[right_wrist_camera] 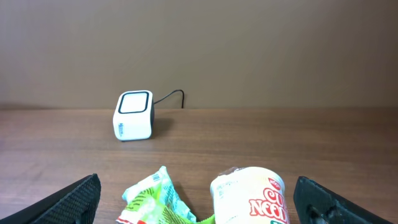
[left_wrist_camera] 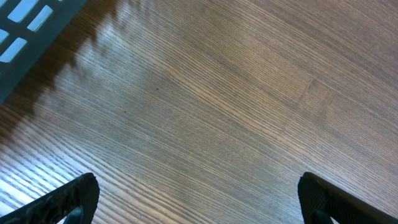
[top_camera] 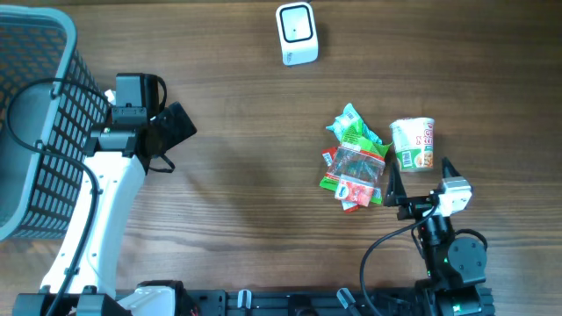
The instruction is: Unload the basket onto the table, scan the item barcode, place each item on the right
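Observation:
A white barcode scanner (top_camera: 297, 33) (right_wrist_camera: 133, 116) with a dark window stands at the table's far side. A cup noodle (top_camera: 414, 143) (right_wrist_camera: 252, 196) lies on its side next to a pile of green and red snack packets (top_camera: 356, 160) (right_wrist_camera: 154, 199). My right gripper (top_camera: 419, 177) (right_wrist_camera: 198, 205) hovers open just near of the pile, with the cup and a green packet ahead between its wide-spread fingers, touching neither. My left gripper (top_camera: 176, 127) (left_wrist_camera: 199, 199) is open over bare wood at the left, beside the basket.
A grey mesh basket (top_camera: 35, 114) (left_wrist_camera: 25, 25) fills the table's left edge, close to the left arm. The scanner's cable (right_wrist_camera: 171, 96) runs off behind it. Brown wood tabletop lies between the scanner and the item pile.

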Motion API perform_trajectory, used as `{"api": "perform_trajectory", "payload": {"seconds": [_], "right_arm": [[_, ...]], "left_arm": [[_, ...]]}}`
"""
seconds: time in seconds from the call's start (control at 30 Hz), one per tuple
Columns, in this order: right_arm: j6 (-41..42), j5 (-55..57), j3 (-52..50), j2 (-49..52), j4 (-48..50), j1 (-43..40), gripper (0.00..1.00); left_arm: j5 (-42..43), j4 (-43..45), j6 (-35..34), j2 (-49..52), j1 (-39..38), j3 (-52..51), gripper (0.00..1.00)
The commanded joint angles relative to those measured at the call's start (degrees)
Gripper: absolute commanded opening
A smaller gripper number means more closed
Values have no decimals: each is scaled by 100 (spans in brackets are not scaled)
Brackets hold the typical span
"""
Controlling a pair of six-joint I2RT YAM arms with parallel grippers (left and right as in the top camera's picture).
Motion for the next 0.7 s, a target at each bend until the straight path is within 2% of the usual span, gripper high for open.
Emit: {"api": "perform_trajectory", "payload": {"seconds": [0.0,0.5,0.6,0.67], "right_arm": [[-125,-94,-7,-46,17,-26,100],[-125,-94,-7,-46,17,-26,100],[-125,-94,-7,-46,17,-26,100],[-125,-94,-7,-46,17,-26,100]], "left_arm": [[-52,11,-31,-63,22,7,100],[-55,11,-31,-63,22,4,100],[-52,9,-33,-369,22,4,100],[-55,9,-31,-997,24,4,100]]}}
